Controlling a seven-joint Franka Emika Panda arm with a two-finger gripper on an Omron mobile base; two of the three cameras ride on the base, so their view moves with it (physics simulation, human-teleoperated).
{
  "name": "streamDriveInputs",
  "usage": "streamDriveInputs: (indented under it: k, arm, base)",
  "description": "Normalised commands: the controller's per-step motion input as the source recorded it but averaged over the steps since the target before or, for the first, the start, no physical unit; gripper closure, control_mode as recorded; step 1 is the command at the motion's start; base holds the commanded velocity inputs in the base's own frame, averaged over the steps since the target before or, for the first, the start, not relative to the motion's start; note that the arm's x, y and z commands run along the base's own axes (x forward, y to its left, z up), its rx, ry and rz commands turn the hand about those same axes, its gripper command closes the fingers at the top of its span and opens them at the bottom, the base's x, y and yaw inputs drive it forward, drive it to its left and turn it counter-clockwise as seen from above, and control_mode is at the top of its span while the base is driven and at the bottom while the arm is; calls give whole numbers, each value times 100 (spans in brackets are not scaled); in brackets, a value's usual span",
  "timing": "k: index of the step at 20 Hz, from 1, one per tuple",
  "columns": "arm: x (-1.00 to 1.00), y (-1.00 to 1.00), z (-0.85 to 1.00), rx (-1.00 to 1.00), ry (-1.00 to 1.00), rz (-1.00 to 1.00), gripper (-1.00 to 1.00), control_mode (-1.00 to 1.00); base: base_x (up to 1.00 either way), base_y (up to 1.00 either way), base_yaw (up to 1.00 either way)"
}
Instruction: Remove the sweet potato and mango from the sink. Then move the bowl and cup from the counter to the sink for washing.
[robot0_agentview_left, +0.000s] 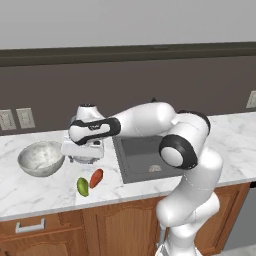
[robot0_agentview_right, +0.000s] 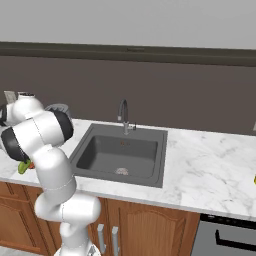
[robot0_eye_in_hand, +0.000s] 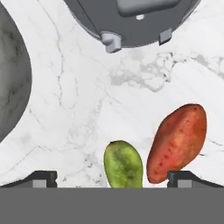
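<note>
Sweet potato (robot0_agentview_left: 96, 177) & mango (robot0_agentview_left: 83, 186) lie side by side on surface (robot0_agentview_left: 40, 187), left of sink (robot0_agentview_left: 145, 157); bowl (robot0_agentview_left: 41, 158) farther left. Hand (robot0_eye_in_hand: 112, 177) above them, fingers apart, holding nothing.

A view straight down onto a white marble counter (robot0_eye_in_hand: 83, 100) with grey veins. Low in the middle lies the mango (robot0_eye_in_hand: 123, 165), a green-yellow oval. Just beside it on the right lies the larger sweet potato (robot0_eye_in_hand: 177, 142), orange-red and tilted, its upper end leaning right; the two look nearly touching. The curved grey rim of the bowl (robot0_eye_in_hand: 11, 87) enters from the left edge. A dark grey round appliance (robot0_eye_in_hand: 131, 19) sits at the top. The gripper (robot0_eye_in_hand: 112, 177) fingertips stand wide apart at the bottom corners, holding nothing.
</note>
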Motion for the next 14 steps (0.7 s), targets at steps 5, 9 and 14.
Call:
streamDriveInputs:
  k: [5,9,14]
  arm:
    - [5,15,10,0,-2,-15,-100,-100]
    - [9,19,2,-2,-5,-18,-100,-100]
    - [17,22,0,-3,0,-15,-100,-100]
  base:
    - [0,0,0]
    - [0,0,0]
    - [0,0,0]
